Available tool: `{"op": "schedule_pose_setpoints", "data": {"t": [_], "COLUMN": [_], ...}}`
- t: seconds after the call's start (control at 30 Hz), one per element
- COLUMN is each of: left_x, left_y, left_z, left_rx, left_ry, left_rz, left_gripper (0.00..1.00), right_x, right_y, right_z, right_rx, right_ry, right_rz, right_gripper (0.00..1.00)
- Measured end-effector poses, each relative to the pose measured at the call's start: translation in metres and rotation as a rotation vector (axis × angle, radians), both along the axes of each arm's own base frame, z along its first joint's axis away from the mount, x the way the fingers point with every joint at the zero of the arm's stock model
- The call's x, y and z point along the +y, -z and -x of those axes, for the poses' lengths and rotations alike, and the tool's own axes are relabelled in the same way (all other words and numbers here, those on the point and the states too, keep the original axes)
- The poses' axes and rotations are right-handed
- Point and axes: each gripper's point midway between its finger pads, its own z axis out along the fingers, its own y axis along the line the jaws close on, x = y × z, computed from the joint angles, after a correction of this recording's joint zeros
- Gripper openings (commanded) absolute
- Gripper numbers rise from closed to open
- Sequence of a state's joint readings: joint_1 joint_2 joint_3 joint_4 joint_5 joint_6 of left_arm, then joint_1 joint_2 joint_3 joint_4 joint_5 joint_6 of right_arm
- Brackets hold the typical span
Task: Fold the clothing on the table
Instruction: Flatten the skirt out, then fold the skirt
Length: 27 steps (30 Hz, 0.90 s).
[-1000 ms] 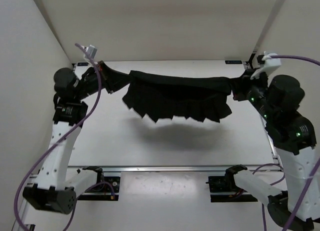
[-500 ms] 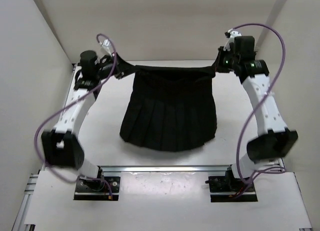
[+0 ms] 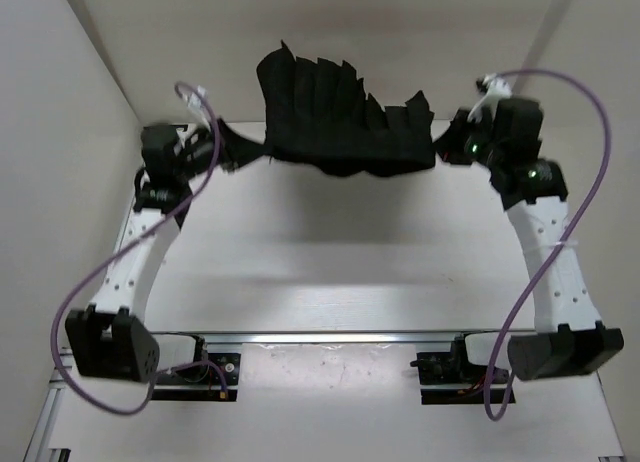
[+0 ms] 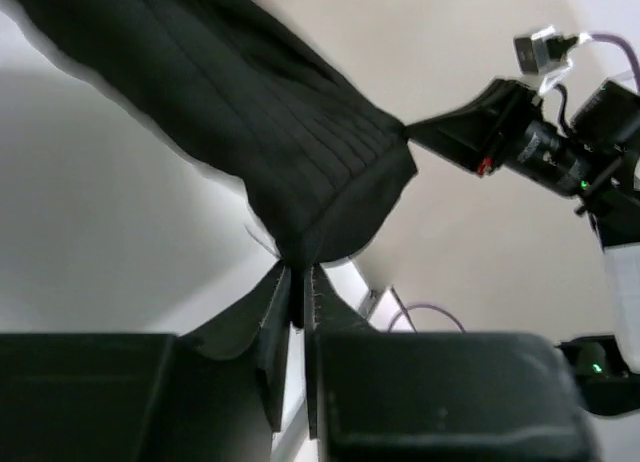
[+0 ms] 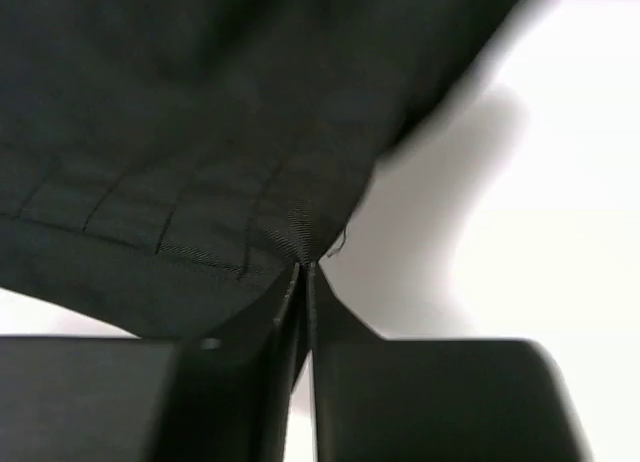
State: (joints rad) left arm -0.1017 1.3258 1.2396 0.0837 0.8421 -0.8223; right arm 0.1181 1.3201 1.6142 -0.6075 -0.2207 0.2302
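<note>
The black pleated clothing (image 3: 340,117) hangs in the air above the far half of the white table (image 3: 330,252), its hem flung up toward the back wall. My left gripper (image 3: 228,148) is shut on its left waistband corner, and my right gripper (image 3: 452,148) is shut on the right corner. In the left wrist view the jaws (image 4: 300,274) pinch a bunched fold of the clothing (image 4: 250,112), with the right arm (image 4: 520,132) across from it. Seen from the right wrist, the jaws (image 5: 303,269) clamp the stitched edge of the clothing (image 5: 180,132).
White walls (image 3: 70,102) close in the table on the left, right and back. A metal rail (image 3: 330,337) runs along the near edge by the arm bases. Purple cables (image 3: 590,112) loop off both arms.
Half a second ago the clothing hung down toward the near edge with its hem low. Now the hem has swung up and back, and both grippers sit lower and slightly wider apart.
</note>
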Motion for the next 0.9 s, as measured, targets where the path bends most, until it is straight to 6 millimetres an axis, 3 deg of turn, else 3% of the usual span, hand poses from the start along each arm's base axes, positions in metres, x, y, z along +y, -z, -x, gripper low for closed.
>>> {"op": "schedule_pose_setpoints", "data": {"t": [0.07,0.1,0.2,0.23,0.3,0.33,0.4,0.5,0.57,0.73,0.9], "left_x": [0.004,0.004,0.01,0.014,0.025,0.031,0.04,0.043,0.038,0.027,0.029], "left_y": [0.052,0.08,0.188,0.218,0.261,0.272,0.274,0.265,0.258,0.256,0.294], "left_z": [0.027,0.04,0.088,0.107,0.141,0.15,0.154,0.14,0.124,0.08,0.053], "left_rx": [0.09,0.144,0.405,0.491,0.62,0.653,0.654,0.629,0.614,0.564,0.589], "left_ry": [-0.024,-0.035,-0.078,-0.092,-0.135,-0.167,-0.215,-0.246,-0.244,-0.251,-0.279], "left_rz": [-0.02,-0.03,-0.094,-0.116,-0.155,-0.168,-0.188,-0.222,-0.251,-0.338,-0.484], "left_gripper": [0.35,0.48,0.47,0.48,0.5,0.5,0.5,0.5,0.51,0.51,0.49], "right_x": [0.001,-0.002,-0.018,-0.024,-0.032,-0.034,-0.038,-0.027,-0.011,0.015,0.011], "right_y": [0.061,0.094,0.194,0.219,0.237,0.234,0.216,0.188,0.181,0.217,0.255], "right_z": [0.027,0.039,0.095,0.119,0.153,0.159,0.155,0.13,0.111,0.082,0.057], "right_rx": [0.138,0.215,0.516,0.611,0.714,0.714,0.662,0.586,0.556,0.644,0.719], "right_ry": [0.005,0.021,0.085,0.114,0.149,0.158,0.178,0.145,0.092,-0.001,0.002], "right_rz": [0.019,0.024,0.035,0.042,0.049,0.049,0.055,0.051,0.041,0.04,0.057], "right_gripper": [0.26,0.29,0.37,0.4,0.41,0.41,0.41,0.41,0.42,0.44,0.44]}}
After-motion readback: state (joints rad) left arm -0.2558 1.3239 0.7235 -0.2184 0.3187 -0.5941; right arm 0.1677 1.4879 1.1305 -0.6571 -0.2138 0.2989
